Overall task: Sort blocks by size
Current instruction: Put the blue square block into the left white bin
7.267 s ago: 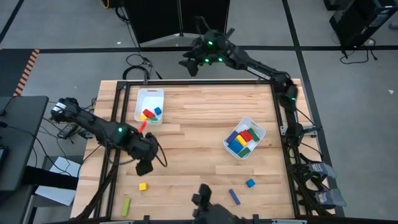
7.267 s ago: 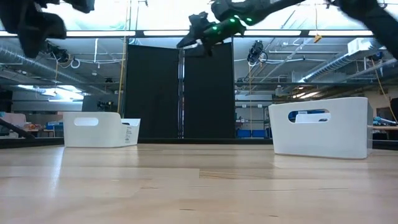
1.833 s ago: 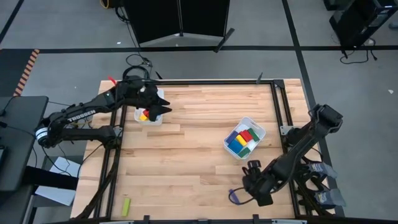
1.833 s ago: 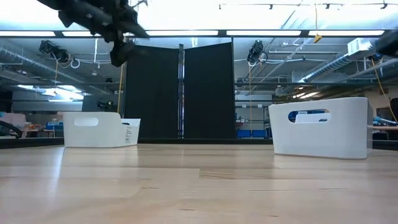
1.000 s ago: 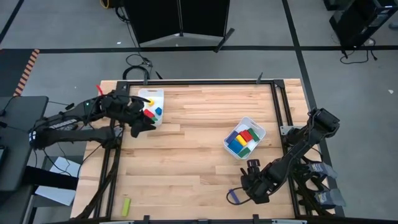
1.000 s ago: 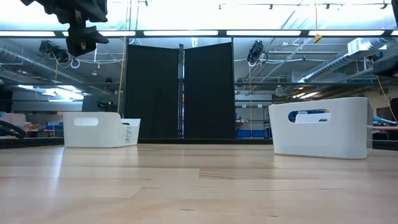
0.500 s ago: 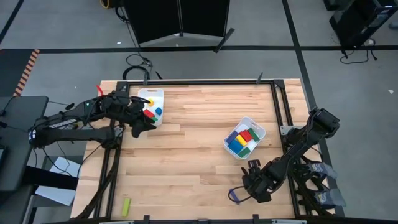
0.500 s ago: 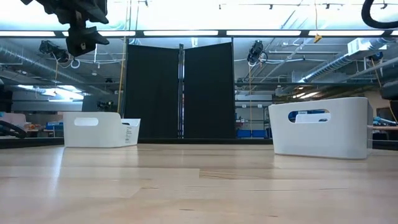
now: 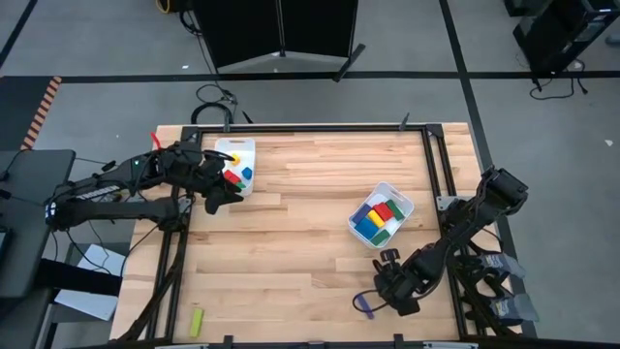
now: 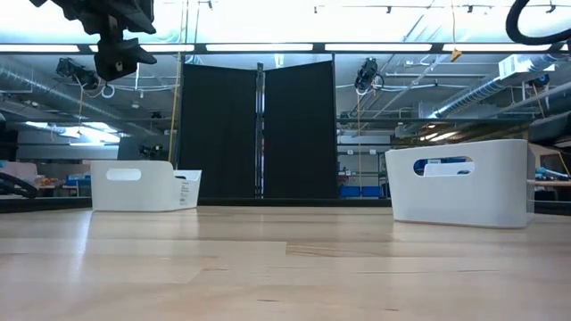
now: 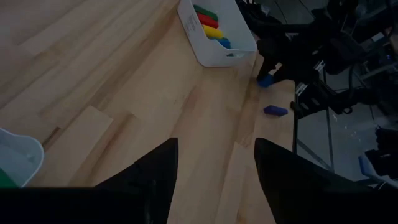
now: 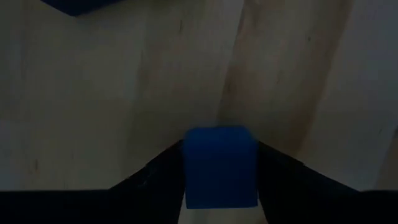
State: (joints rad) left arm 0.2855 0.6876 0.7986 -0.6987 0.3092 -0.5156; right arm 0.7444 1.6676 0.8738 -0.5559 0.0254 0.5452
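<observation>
My right gripper (image 9: pixel 390 283) is at the table's near right, shut on a small blue cube (image 12: pixel 221 165), which also shows in the left wrist view (image 11: pixel 265 81). A purple bar (image 9: pixel 363 303) lies flat on the table just beside it. A yellow-green bar (image 9: pixel 197 319) lies near the front left corner. My left gripper (image 9: pixel 225 196) hangs open and empty, high above the table's left edge, beside the left white bin (image 9: pixel 235 147) that holds red, yellow and blue pieces. The right white bin (image 9: pixel 405 206) holds several coloured bars. My right gripper pinches the blue cube by two opposite sides (image 12: pixel 189 163) between its two fingers (image 12: pixel 155 177). The fingers come from above, pointing down at the table. Whether the cube rests on the wood or is lifted, I cannot tell.
Bare wood lies between the two bins and across the table's middle. A dark metal frame (image 9: pixel 426 165) runs along the table's edges. Cables and arm mounts stand beyond the right edge, close to my right arm.
My right gripper has moved a long way toward the table's near edge and down, and is now over the blue cube by the purple bar.
</observation>
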